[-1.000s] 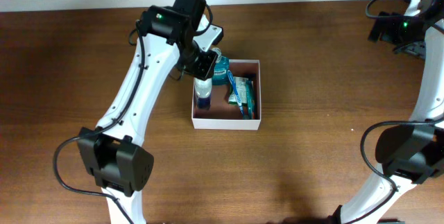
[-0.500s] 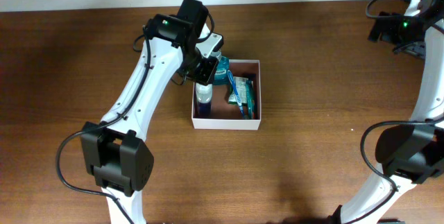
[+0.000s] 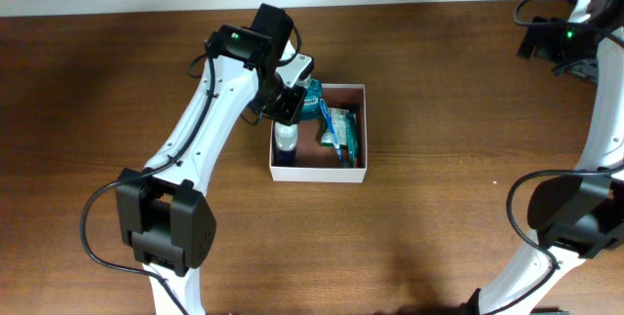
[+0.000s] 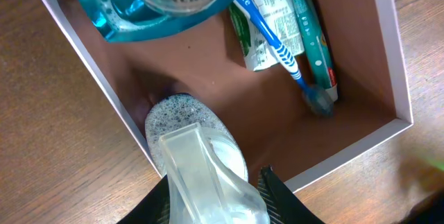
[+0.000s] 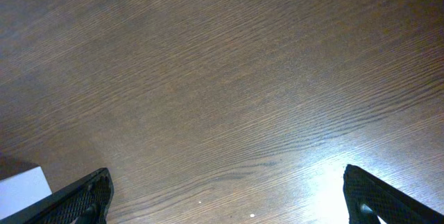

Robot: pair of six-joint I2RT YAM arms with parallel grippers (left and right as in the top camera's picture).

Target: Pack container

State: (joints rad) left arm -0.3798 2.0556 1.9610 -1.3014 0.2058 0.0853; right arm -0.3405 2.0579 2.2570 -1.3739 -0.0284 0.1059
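The container (image 3: 318,173) is a square, shallow white-walled box with a reddish-brown inside, at the table's middle. It also shows in the left wrist view (image 4: 393,37). My left gripper (image 3: 285,110) is shut on a clear bottle (image 3: 285,138) and holds it upright in the container's left side. The left wrist view shows the fingers (image 4: 216,209) clamped on that bottle (image 4: 198,156). A teal bottle (image 3: 311,98) lies at the box's back left. A blue toothbrush (image 4: 276,44) and a toothpaste tube (image 4: 316,40) lie along its right side. My right gripper (image 5: 229,200) is open and empty over bare wood.
The right arm reaches up at the far right of the table (image 3: 561,42), well away from the container. A small white corner (image 5: 21,182) shows at the lower left of the right wrist view. Brown wooden tabletop (image 3: 439,227) surrounds the container.
My left gripper has moved slightly right and down with the clear bottle, bringing it lower into the container's left side. The right arm has not moved.
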